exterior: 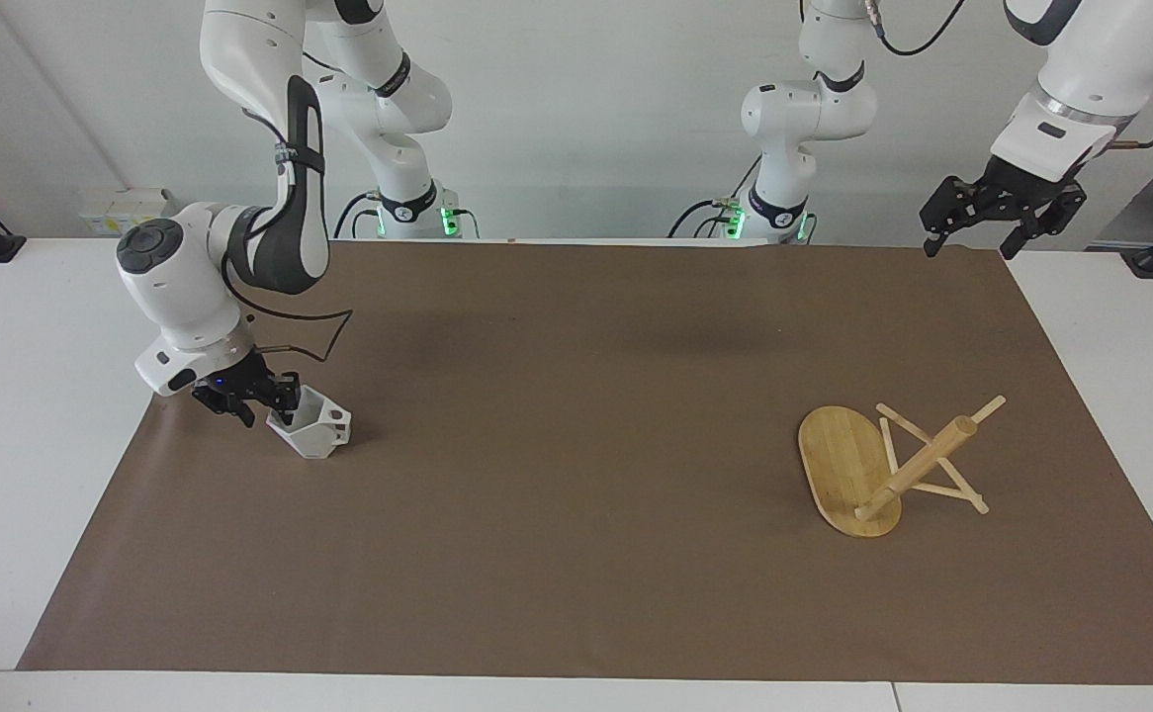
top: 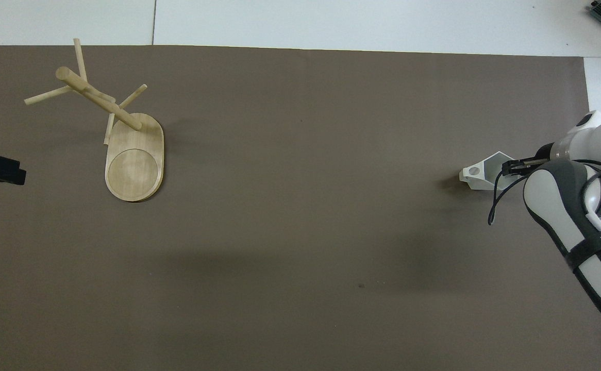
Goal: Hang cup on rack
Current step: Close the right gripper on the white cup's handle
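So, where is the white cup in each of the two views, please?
Facing view: the cup stands on the brown mat at the picture's left, at the right gripper.
Overhead view: the cup is at the picture's right edge, mid-height.
Shared landmark: the rack, at the left arm's end of the table.

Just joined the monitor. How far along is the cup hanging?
Nothing is hung yet. In hand: the right gripper is at the rim of the cup, which sits on the mat. The left gripper waits, open. Left: lift, carry to the rack and hook the handle on a peg.
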Motion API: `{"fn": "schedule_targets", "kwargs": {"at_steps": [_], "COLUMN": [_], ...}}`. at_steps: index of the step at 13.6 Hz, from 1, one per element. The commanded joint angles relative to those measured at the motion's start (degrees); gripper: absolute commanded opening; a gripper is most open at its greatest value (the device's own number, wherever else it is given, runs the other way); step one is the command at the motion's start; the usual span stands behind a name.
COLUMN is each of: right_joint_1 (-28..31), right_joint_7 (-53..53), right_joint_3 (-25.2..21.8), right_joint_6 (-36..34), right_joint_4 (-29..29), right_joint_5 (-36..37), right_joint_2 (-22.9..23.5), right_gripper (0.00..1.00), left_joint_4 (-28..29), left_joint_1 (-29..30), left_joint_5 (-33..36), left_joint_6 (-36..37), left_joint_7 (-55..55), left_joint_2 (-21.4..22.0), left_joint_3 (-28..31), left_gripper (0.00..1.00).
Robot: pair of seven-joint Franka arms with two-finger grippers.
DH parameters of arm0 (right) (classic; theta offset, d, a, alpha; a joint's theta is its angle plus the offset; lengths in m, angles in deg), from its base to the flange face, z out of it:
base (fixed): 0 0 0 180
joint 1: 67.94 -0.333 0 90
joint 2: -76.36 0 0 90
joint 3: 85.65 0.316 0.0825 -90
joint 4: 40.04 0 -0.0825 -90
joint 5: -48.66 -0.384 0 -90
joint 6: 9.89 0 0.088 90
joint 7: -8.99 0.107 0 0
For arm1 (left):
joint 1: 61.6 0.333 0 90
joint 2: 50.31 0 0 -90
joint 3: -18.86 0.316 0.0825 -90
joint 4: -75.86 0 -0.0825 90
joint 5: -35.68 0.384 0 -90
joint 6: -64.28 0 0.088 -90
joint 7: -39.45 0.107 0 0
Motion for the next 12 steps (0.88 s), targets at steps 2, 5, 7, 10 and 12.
{"fn": "schedule_targets", "kwargs": {"at_steps": [2, 5, 7, 10, 12], "right_joint_1": [0.4, 0.4, 0.4, 0.4, 0.4], "right_joint_7": [0.9, 1.0, 1.1, 1.5, 1.5], "right_joint_3": [0.3, 0.3, 0.3, 0.3, 0.3], "right_joint_6": [0.2, 0.2, 0.1, -0.8, -2.5], "right_joint_4": [0.6, 0.6, 0.6, 0.3, -0.8], "right_joint_5": [-0.9, -1.0, -3.2, -4.5, -4.5], "right_joint_2": [-0.3, -0.3, -0.3, -0.3, -0.3], "right_gripper": [0.07, 0.00, 0.00, 0.00, 0.00], "left_joint_4": [1.5, 1.6, 1.8, 1.7, 1.7], "left_joint_1": [0.2, -0.1, -0.4, -0.4, -0.4], "left_joint_5": [-0.8, -0.8, -0.8, -0.8, -0.7], "left_joint_6": [0.0, -0.3, -0.4, -0.5, -0.4], "left_joint_7": [0.3, 0.2, 0.3, 0.7, 0.9], "left_joint_2": [1.5, 1.5, 1.6, 1.6, 1.6], "left_joint_3": [0.4, 0.3, 0.2, 0.2, 0.3], "left_gripper": [1.00, 1.00, 1.00, 1.00, 1.00]}}
